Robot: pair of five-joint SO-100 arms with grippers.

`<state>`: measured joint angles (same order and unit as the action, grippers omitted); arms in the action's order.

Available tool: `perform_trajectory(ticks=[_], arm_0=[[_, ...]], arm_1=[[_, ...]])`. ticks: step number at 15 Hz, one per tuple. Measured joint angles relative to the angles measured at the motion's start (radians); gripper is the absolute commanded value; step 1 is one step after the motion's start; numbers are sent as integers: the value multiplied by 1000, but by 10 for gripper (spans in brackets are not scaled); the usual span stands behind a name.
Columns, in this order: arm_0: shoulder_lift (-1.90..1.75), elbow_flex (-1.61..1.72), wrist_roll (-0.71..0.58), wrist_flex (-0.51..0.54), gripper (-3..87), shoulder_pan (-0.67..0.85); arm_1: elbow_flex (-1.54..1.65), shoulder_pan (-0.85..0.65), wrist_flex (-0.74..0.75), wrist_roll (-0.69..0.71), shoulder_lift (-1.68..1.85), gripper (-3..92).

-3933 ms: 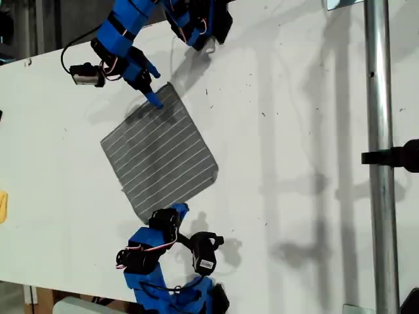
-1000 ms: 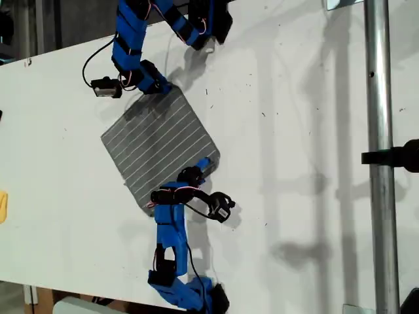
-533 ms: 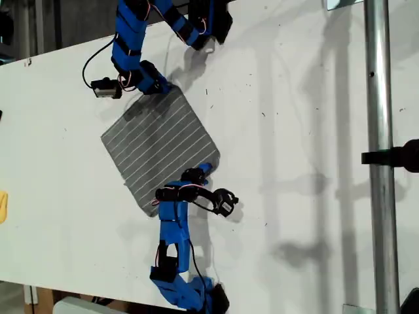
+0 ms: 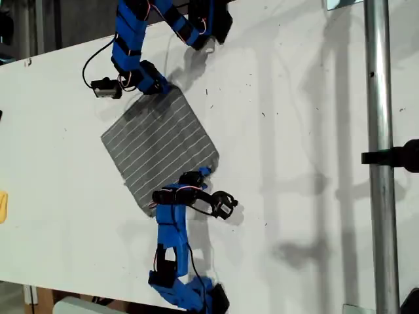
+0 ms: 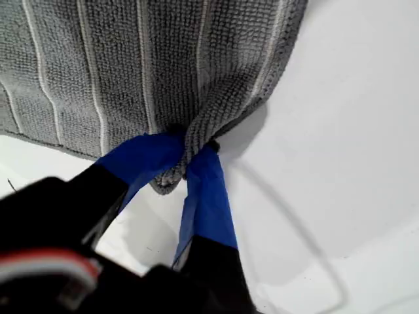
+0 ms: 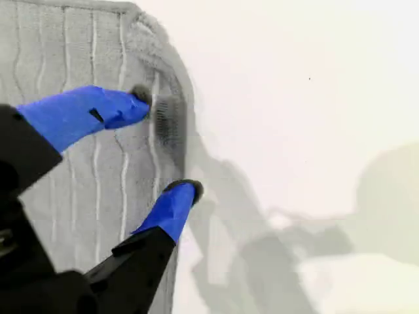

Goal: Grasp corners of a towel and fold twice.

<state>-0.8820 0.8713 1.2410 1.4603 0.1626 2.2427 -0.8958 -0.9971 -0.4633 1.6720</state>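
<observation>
Right now we see the towel (image 4: 160, 147) lying spread flat on the white table (image 4: 294, 98), turned like a diamond, its thin white stripes running parallel to its lower-right edge in the exterior view. It sits toward the exterior view's left, between the two blue arms.

At the towel's uppermost corner (image 5: 167, 180) in the exterior view, we find my first gripper (image 4: 162, 88). In the first wrist view my first gripper (image 5: 186, 154) is clamped on that corner. The two blue fingers (image 5: 209, 196) pinch together, the grey cloth bunches into a gather between them, and a small tip of fabric pokes out behind the pinch. The rest of the cloth fans out flat from there.

On the opposite side, my second gripper (image 4: 203, 173) reaches in from the exterior view's bottom and sits at the towel's lower-right edge, near the rightmost corner (image 4: 216, 156). In the second wrist view my second gripper (image 6: 167, 144) has its jaws spread apart and holds nothing. One fingertip (image 6: 134, 101) rests on the striped cloth, and the other sits at the hem, about where cloth meets table. Between them the hem stands up in a slight ridge. We can see a rounded corner (image 6: 134, 13) of the towel just beyond the fingertips.

A small yellow object (image 4: 2, 206) shows at the exterior view's left border, well apart from the towel. A metal pole (image 4: 378, 131) runs down the exterior view's right.
</observation>
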Motion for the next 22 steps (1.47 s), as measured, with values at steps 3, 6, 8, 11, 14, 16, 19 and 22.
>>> perform_trajectory(ticks=[3, 6, 8, 11, 14, 16, 19, 22], arm_0=[[-140, 0, -41, -15, 126, 2], [40, 0, -31, -140, -21, 2], [123, -2, 6, -196, -27, 2], [141, -35, 43, -186, -28, 0], [141, -35, 67, -83, -28, 2], [130, -9, 75, -32, -28, -2], [67, 100, 98, -9, -28, -18], [-150, 466, 130, -112, -28, -20]], arm_1=[[0, 0, 0, 0, 0, -2], [0, 3, 0, 0, 0, -2], [0, 11, 0, 0, 0, -2], [0, 64, 0, -31, 0, -2], [-20, 193, -6, -144, -14, -2], [-72, 319, -26, -249, -55, -2], [-190, 480, -57, -374, -147, -2], [-304, 571, -67, -434, -236, -2]])
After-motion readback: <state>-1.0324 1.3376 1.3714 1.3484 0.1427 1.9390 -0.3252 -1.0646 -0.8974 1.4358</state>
